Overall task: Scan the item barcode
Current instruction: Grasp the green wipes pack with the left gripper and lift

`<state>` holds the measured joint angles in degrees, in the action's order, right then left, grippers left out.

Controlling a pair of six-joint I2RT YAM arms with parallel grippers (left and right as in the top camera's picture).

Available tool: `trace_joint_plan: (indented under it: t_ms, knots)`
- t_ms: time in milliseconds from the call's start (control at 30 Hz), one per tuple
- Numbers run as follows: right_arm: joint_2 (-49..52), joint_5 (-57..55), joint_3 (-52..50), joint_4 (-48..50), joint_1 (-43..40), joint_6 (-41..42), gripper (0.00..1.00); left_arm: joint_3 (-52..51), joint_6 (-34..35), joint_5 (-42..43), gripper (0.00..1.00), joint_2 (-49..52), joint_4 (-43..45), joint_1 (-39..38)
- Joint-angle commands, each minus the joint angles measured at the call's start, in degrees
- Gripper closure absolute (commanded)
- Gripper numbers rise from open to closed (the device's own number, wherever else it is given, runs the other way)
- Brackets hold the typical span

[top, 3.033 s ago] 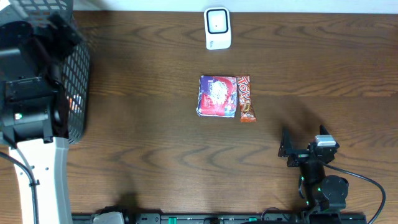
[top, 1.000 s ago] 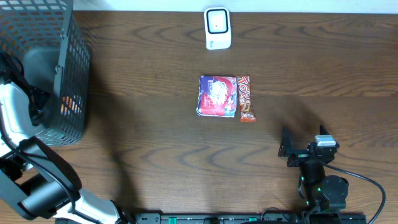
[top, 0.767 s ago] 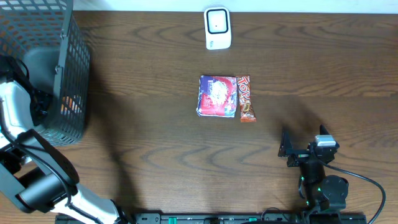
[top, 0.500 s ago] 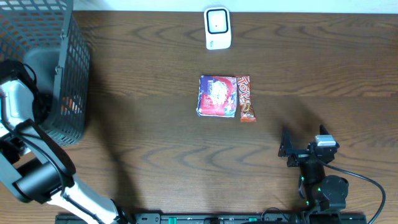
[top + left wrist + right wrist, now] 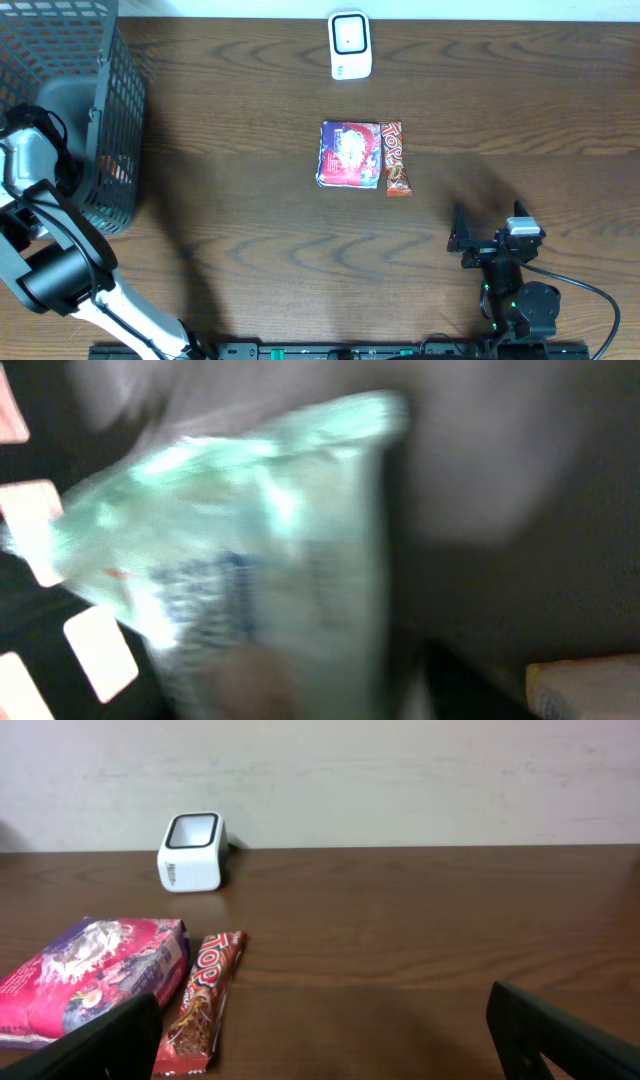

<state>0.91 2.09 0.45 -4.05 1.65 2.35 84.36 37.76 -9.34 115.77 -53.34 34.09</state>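
Note:
My left arm (image 5: 32, 165) reaches down into the grey plastic basket (image 5: 115, 110) at the table's left edge, and its gripper is hidden there. The left wrist view is blurred and filled by a pale green packet (image 5: 270, 550) very close to the camera; the fingers cannot be made out. A white scanner (image 5: 350, 45) stands at the back centre. A purple and pink packet (image 5: 349, 154) and a red chocolate bar (image 5: 396, 158) lie side by side mid-table. My right gripper (image 5: 490, 238) rests open near the front right, nothing between its fingers.
In the right wrist view the scanner (image 5: 192, 852) stands against a pale wall, with the pink packet (image 5: 90, 975) and red bar (image 5: 203, 1000) ahead to the left. Something orange shows through the basket mesh (image 5: 118, 168).
My left arm has sunk from above the basket down into it and shifted slightly over the last second. The right arm and the table items have not moved.

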Motion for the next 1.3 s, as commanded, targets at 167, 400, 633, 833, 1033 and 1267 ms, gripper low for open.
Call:
trace_joint_plan:
  t_ms: [167,400,633,833,1033,1267]
  knots:
    - [-0.2,-0.1,-0.1,-0.2,-0.3,0.4,0.01,1.5,0.5,-0.2,0.92,-1.0,0.7,0.2]
    - [-0.2,-0.1,-0.1,-0.2,-0.3,0.4,0.01,3.3,0.5,-0.3,0.93,-10.8,1.6,0.2]
    - [-0.2,-0.1,-0.1,-0.2,-0.3,0.4,0.01,3.3,0.5,0.0,0.93,-25.2,6.6,0.1]
    - [-0.2,-0.1,-0.1,-0.2,-0.3,0.4,0.01,3.3,0.5,11.8,0.93,-35.5,12.3,-1.5]
    - [-0.2,0.0,-0.1,-0.2,-0.3,0.4,0.01,3.3,0.5,25.2,0.93,-41.2,21.8,-9.1]
    - [-0.2,-0.1,-0.1,-0.2,-0.3,0.4,0.01,3.3,-4.9,25.2,0.93,-42.5,25.0,-24.6]
